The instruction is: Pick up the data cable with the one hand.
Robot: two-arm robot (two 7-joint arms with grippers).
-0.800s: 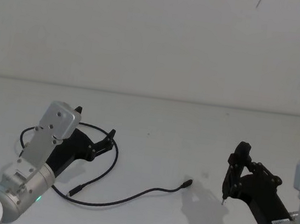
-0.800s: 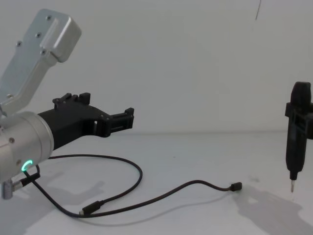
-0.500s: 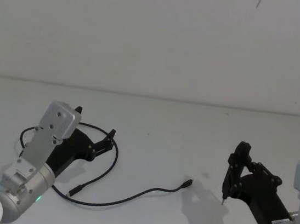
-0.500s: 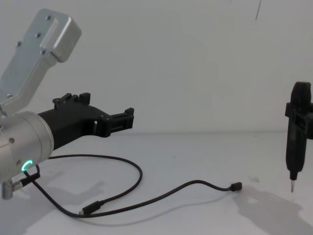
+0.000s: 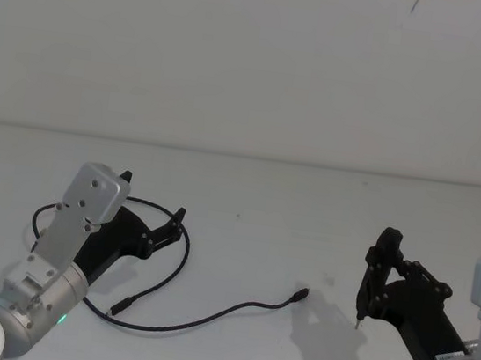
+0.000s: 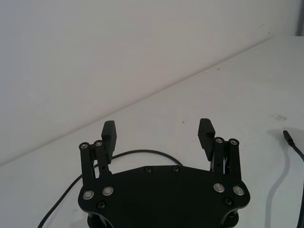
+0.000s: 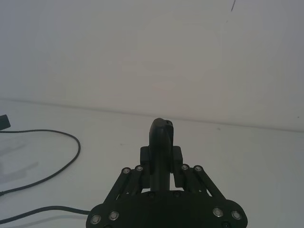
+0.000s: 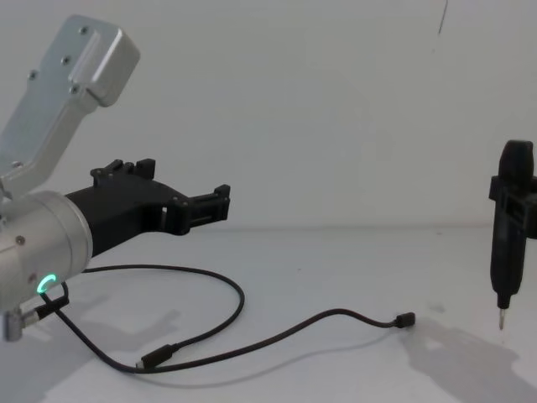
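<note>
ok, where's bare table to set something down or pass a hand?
Free: far table strip by the wall; the gap between the data cable end and the pen tool in the right gripper. Crowded: front left, cable looping under the open left gripper.

Toward the bench's left side, a stretch of the data cable (image 5: 251,304) is hidden in the head view where its loop passes under the left gripper (image 5: 153,195) and that arm. In the chest view the right gripper (image 8: 516,201) is cut off by the picture's right edge. In the right wrist view the tip of the pen-shaped tool (image 7: 161,142) is hidden behind the gripper's body, and the cable runs out of the picture.
</note>
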